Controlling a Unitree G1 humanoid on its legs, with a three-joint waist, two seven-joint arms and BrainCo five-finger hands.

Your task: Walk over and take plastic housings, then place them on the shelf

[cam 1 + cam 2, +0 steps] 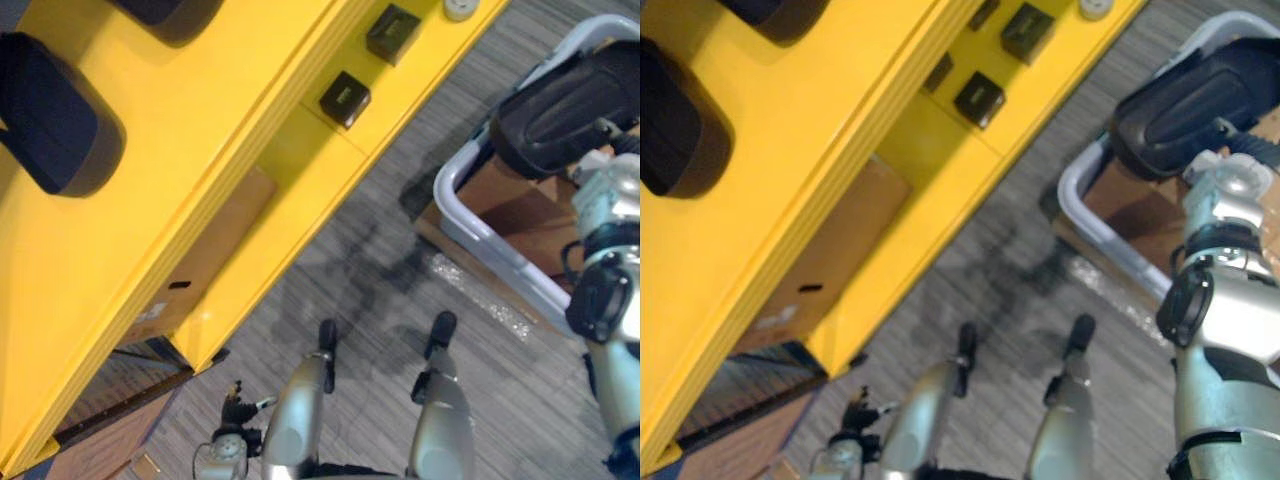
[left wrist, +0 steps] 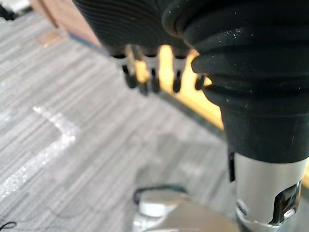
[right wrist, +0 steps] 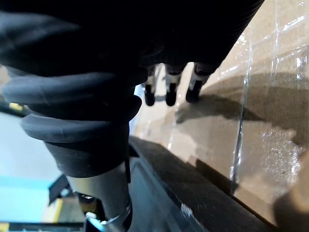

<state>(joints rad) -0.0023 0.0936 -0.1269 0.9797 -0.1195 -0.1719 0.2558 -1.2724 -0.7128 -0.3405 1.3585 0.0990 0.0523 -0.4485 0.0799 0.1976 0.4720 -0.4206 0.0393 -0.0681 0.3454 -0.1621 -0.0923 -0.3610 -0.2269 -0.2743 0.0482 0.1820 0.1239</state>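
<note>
the step in hand looks like the pick-up at the grey-rimmed plastic bin, which stands on the grey carpet floor beside the yellow metal shelf. a large black rounded plastic housing lies at the bin's far end. the right hand hangs inside the bin over its brown taped cardboard lining, fingers straight and holding nothing. the left hand dangles over the floor near the shelf, fingers loose and empty. another dark rounded housing sits on the shelf top. next, the right hand likely needs to shift onto the housing and curl round its edge before lifting.
</note>
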